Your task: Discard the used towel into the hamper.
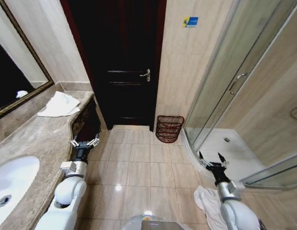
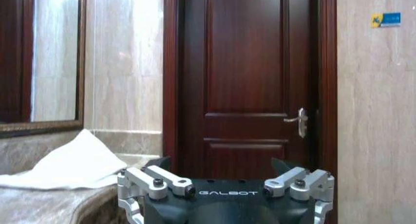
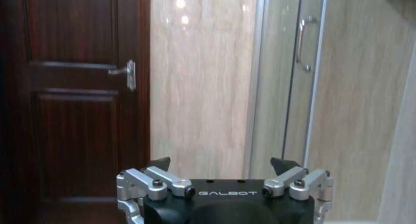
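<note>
Towels lay in two places when you paused: a folded white cloth towel (image 1: 59, 104) on the beige marble counter (image 1: 38, 136), ahead of and to the left of the left gripper (image 1: 85, 142), and a crumpled white towel (image 1: 209, 203) heaped on the tan tiled floor (image 1: 139, 167) beside the right arm, behind and below the right gripper (image 1: 211, 160). I judged the heap on the floor to be the used one, since it looked dropped rather than laid out. You held both grippers level and forward with their jaws apart and nothing between them, which looked like a travel pose rather than a reach. The small round reddish-brown openwork hamper (image 1: 169, 128) stood well ahead of both jaws, between them, against the wall beside the dark wooden door (image 1: 120, 62) and near the glass shower enclosure (image 1: 234, 91). No pickup had begun.
</note>
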Tool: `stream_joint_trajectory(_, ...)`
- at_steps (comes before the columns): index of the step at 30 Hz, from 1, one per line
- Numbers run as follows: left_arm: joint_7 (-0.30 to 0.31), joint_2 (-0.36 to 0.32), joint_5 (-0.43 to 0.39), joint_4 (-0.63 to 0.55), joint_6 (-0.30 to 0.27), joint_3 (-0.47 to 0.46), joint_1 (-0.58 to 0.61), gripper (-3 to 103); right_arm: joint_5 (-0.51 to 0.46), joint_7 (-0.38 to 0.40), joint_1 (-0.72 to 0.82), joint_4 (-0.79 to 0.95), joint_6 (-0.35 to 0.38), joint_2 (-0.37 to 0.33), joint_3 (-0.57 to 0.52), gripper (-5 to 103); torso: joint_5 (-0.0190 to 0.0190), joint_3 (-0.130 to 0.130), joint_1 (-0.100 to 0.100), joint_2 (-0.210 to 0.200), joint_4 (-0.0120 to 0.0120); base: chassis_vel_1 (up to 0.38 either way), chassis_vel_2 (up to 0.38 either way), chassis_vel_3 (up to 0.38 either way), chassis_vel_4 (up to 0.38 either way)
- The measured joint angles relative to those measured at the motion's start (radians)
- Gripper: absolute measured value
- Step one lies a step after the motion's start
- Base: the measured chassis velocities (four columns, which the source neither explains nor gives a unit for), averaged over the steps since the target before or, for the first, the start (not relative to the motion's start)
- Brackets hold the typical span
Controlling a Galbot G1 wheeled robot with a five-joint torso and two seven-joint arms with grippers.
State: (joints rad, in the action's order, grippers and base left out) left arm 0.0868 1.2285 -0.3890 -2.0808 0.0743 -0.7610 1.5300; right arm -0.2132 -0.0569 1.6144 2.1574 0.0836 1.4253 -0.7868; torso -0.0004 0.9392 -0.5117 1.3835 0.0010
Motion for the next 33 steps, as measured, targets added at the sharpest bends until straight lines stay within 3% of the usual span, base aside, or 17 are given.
stream_joint_trajectory(6,0.0,0.021,0.001,0.001,-0.003,0.038,0.048,100,0.022,-0.009,-0.069,0.0,-0.004,0.015,0.017,100,0.0003,0.0,0.0,0.0,0.0001,0.0,0.0,0.0,0.0)
stream_joint_trajectory(9,0.0,0.041,0.041,0.001,-0.007,0.051,0.048,100,0.033,-0.017,-0.1,0.033,0.06,0.022,0.033,100,0.0003,0.0,0.0,0.0,0.0002,0.0,0.0,0.0,0.0)
stream_joint_trajectory(15,-0.013,0.068,0.09,-0.018,-0.004,0.051,0.002,100,0.022,-0.042,-0.078,0.085,0.107,0.02,0.037,100,0.0003,0.0,0.0,0.0,-0.0003,0.0,0.0,0.0,0.0)
stream_joint_trajectory(33,-0.026,0.092,0.128,-0.088,-0.047,0.054,0.013,100,-0.016,-0.045,-0.036,0.135,0.107,0.01,0.038,100,0.0003,0.0,0.0,0.0,-0.0001,0.0,0.0,0.0,0.0)
